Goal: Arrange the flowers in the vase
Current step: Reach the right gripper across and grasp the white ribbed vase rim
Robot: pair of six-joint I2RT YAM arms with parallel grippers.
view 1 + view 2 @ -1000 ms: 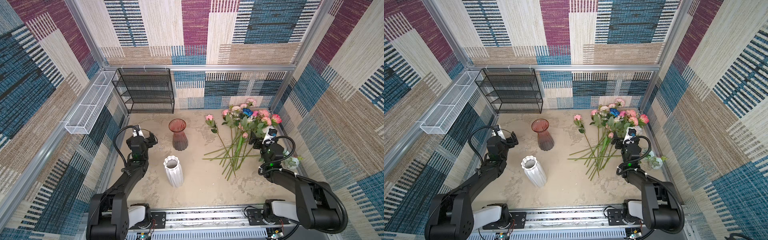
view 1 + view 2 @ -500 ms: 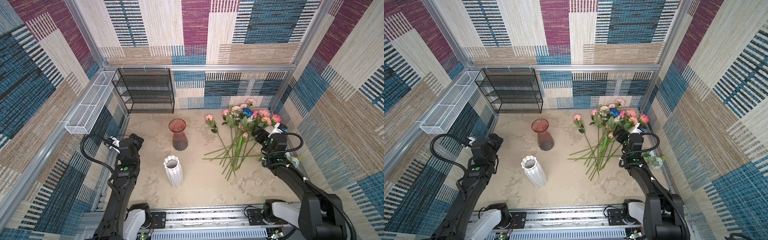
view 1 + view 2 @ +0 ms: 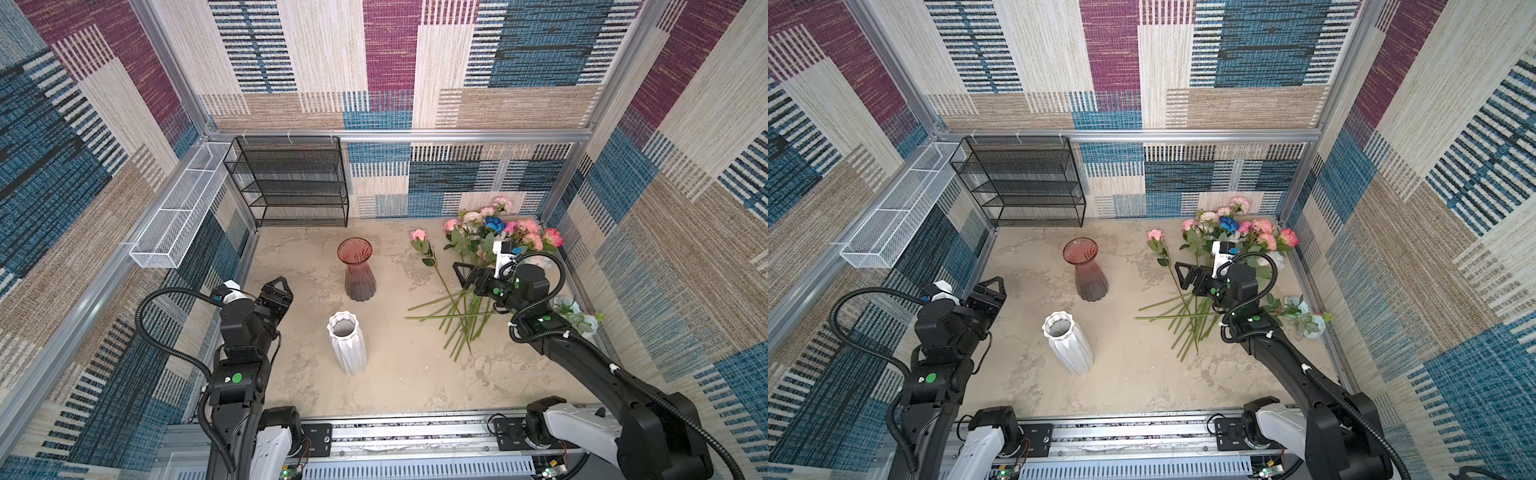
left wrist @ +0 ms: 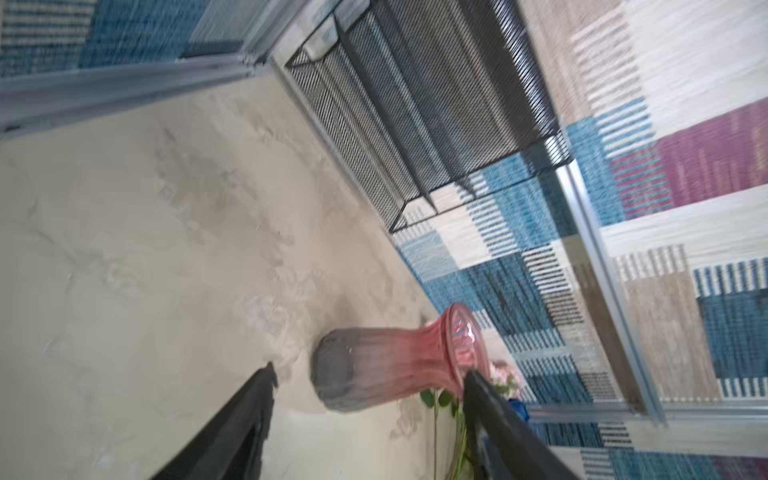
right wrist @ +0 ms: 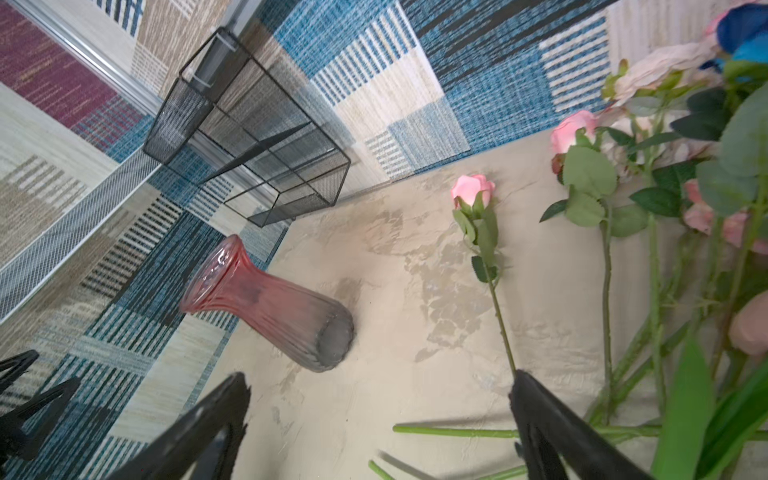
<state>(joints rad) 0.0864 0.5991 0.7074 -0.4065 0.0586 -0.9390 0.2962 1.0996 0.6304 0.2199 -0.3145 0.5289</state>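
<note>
The left gripper (image 3: 277,291) hangs clear of the surface (image 3: 415,374), its jaws apart with nothing between them. In the left wrist view its fingertips (image 4: 259,395) frame the red glass vase (image 4: 395,365), which stands upright well ahead of it, untouched. I take that aim as readiness to steady a vase while the other arm brings stems. The white ribbed vase (image 3: 347,343) stands upright off to this gripper's side, nearer the arm's base and apart from the red one. Both mouths are empty, so the arranging looks barely begun. The task does not say which vase is meant.

The right gripper (image 3: 466,274) is likewise spread wide and holds nothing. It points toward the red vase and sits high over the fanned green stems. Well below one of its fingertips (image 5: 528,395) runs the stem of the single pink rose (image 3: 419,235). The two do not touch. That rose has its head apart from the rest, so it seems the natural first pick, though its stem crosses the others.

The flowers (image 3: 494,232) lie heaped beside and behind this gripper. Their heads crowd the far corner and their cut ends splay out beneath the wrist, which leaves bare stems open to a pinch. A few pale blue heads (image 3: 575,316) lie behind the wrist, the hardest to reach from here.
</note>
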